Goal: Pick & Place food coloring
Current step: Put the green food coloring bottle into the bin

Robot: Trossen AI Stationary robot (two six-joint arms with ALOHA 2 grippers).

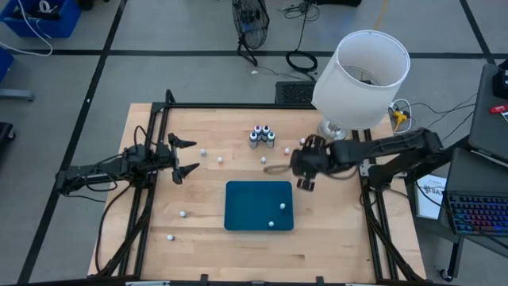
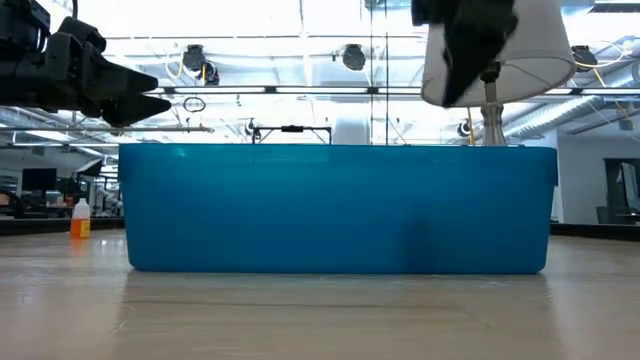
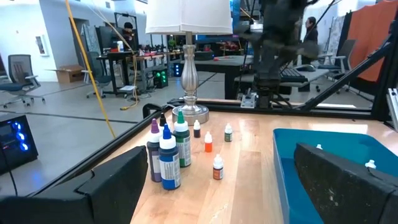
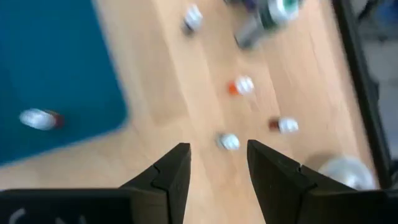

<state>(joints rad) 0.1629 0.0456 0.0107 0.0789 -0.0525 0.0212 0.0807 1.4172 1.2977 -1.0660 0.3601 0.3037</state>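
The right gripper (image 1: 305,168) hangs above the table (image 1: 206,238) just off the tray's (image 1: 238,206) upper right corner, its fingers (image 4: 171,171) spread with nothing between them. In the right wrist view everything below it is smeared: a small bottle (image 4: 229,142) stands on the wood just past the fingertips, three more (image 4: 239,87) (image 4: 283,126) stand farther off, and another (image 4: 38,119) sits inside the tray. Their colours are hard to tell there.

The left gripper (image 1: 184,156) waits over the table's left part, jaws wide, holding nothing.

The cluster of taller bottles (image 1: 261,136) stands near the table's far edge, beside the lamp (image 1: 361,79). The left wrist view shows blue (image 3: 168,163), purple and green ones, with labels too small to read.

Small white-capped bottles are scattered on the wood: one (image 1: 203,152) near the left gripper, one (image 1: 183,214) left of the tray, one (image 1: 170,237) nearer the front. Two (image 1: 283,206) (image 1: 271,224) lie in the tray.

In the low view the tray wall (image 2: 335,208) hides nearly all the table behind it.
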